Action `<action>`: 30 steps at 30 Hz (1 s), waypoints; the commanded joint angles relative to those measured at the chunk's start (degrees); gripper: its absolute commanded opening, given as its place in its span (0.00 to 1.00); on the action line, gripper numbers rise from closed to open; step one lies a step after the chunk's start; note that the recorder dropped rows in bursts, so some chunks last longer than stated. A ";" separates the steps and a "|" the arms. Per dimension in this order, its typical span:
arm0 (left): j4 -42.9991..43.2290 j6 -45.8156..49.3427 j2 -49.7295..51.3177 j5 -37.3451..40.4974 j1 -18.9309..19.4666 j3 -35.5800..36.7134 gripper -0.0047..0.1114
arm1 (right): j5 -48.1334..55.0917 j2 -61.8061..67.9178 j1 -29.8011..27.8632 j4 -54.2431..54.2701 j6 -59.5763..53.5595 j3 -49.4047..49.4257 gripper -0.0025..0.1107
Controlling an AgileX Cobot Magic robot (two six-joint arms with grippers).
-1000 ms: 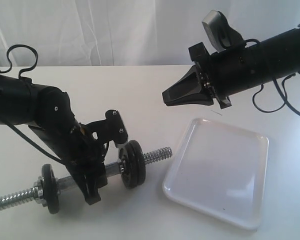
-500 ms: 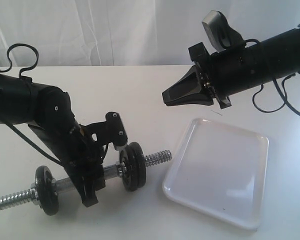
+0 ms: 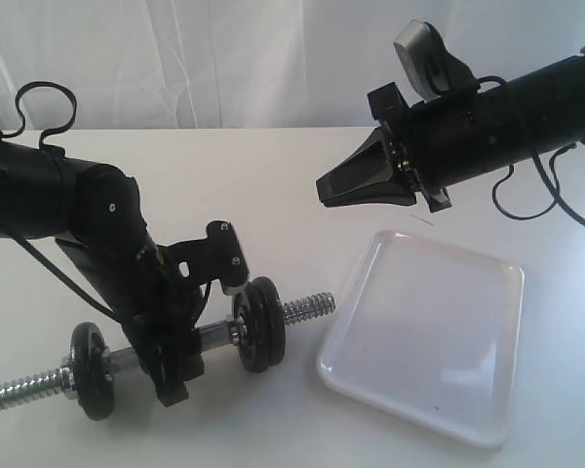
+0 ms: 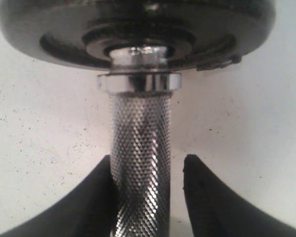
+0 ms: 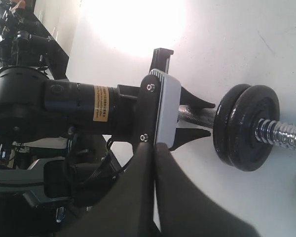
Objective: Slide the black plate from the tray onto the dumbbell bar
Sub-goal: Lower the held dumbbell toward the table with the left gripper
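Holding nothing, my right claw (image 3: 324,190) is clenched, high beside the dumbbell bar (image 4: 140,128); my left claw (image 4: 147,168) sits loose around it. I think the black plate (image 5: 246,108), on the bar's threaded end, is heavy and slick: grip its rim.

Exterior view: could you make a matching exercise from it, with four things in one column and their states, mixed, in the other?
1 tray
2 plates
3 left gripper
4 right gripper

a shut, in the air
b white, on the table
c open, astride the bar
d black, on the bar

Pairs: 1-b; 2-d; 3-c; 4-a
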 commanded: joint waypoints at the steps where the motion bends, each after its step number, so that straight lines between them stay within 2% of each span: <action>1: -0.38 -0.62 -0.21 2.48 -0.04 -0.14 0.52 | 0.15 -0.59 0.08 0.60 -0.70 -0.10 0.02; 4: 0.18 -0.62 -0.21 2.87 -0.04 -0.14 0.56 | 0.15 -0.59 0.08 0.60 -0.70 -0.10 0.02; 11: 3.19 -6.60 -0.06 2.55 -0.04 -0.14 0.54 | 0.15 -0.59 0.08 0.60 -0.70 -0.10 0.02; 15: 3.19 -6.60 1.59 2.51 -0.04 -0.14 0.41 | 0.15 -0.59 0.08 0.60 -0.70 -0.10 0.02; 23: 3.19 -10.57 1.91 1.79 -0.04 -0.35 0.04 | 0.15 -0.59 0.08 0.60 -0.70 -0.10 0.02; 30: 2.89 -15.17 1.58 6.58 -0.04 -4.86 0.04 | 0.15 -0.59 0.08 0.60 -0.70 -0.10 0.02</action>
